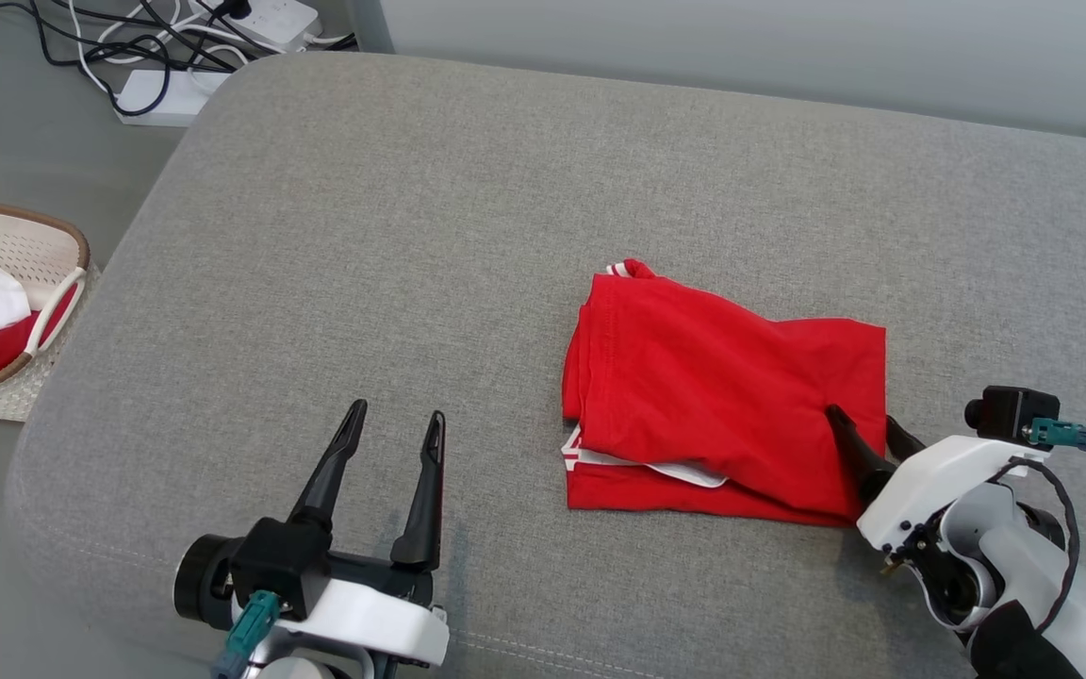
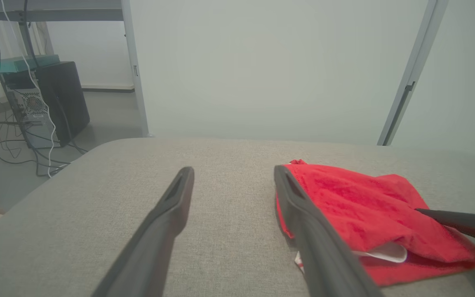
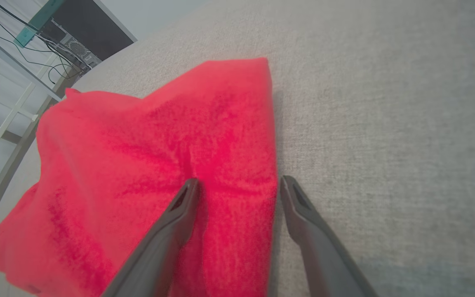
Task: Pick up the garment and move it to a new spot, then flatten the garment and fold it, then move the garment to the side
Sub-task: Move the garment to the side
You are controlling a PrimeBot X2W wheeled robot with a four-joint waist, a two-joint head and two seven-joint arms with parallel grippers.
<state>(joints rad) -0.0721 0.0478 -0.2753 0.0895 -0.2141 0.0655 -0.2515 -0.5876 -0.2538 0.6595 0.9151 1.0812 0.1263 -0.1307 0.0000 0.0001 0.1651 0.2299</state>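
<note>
1. Carrying the work is the grey cushion (image 1: pixel 411 236), a broad upholstered pad with rounded corners.
2. Lying right of the cushion's middle, nearer its near edge than its far one, is the red garment (image 1: pixel 722 396). It is folded into a rough rectangle of several layers, and a strip of white trim (image 1: pixel 694 474) peeks out along its near side.
3. The cloth looks light, soft and limp, with no stiffness to hold its shape. A pinch on the top layer alone would likely peel the fold open, and the layers may slide over each other. The best hold, I judge, is at an edge, nipping all the layers together, one hold at each short side so the fold travels flat.
4. The right tool (image 1: pixel 862 422) has its fingers apart, straddling the garment's right edge close to its near-right corner. One finger is over the red cloth and the other is over bare cushion just beside it. Nothing is clamped, and whether the finger presses the cloth I cannot tell.
5. The left tool (image 1: pixel 398 412) has its fingers apart and is empty, over bare cushion by the near edge, well apart from the garment's left side.
</note>
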